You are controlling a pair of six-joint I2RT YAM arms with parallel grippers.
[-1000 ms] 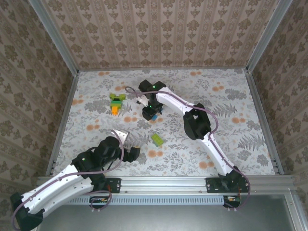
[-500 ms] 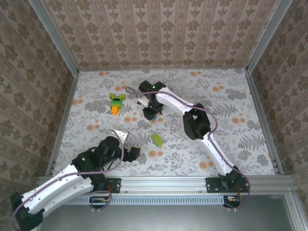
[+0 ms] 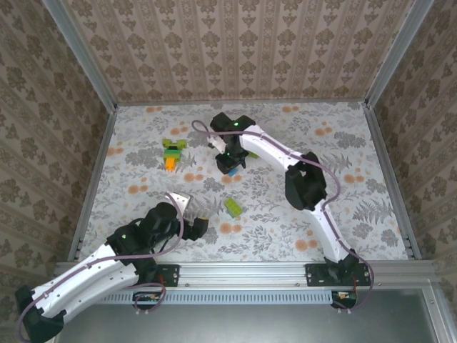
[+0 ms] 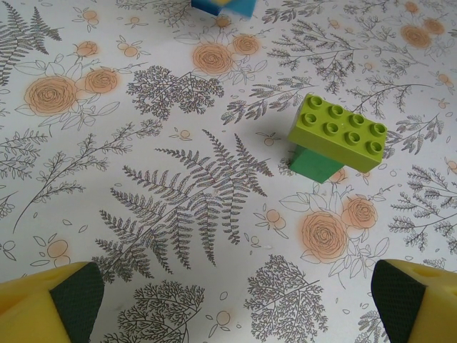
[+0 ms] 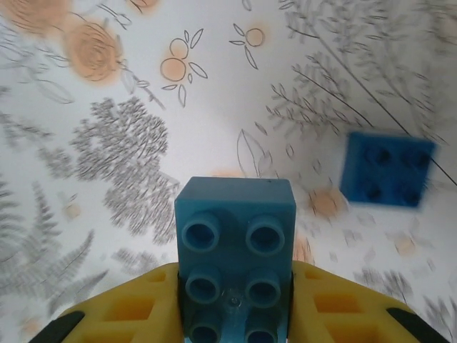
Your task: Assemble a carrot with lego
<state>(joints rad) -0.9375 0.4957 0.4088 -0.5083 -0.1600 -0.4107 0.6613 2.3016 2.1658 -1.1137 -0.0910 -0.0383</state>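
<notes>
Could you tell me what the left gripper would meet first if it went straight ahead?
Probably the bare table cover ahead of the open left gripper. The lime brick lies right of that line, though depth is unclear.

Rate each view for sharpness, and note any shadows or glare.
Right wrist: the teal brick gripped between the yellow fingers is crisp, while the cloth and the loose blue brick behind it are smeared. Left wrist: sharp throughout, with the lime brick throwing a soft shadow to its left. Top external: even light, no glare, the carrot too small for stud detail.
</notes>
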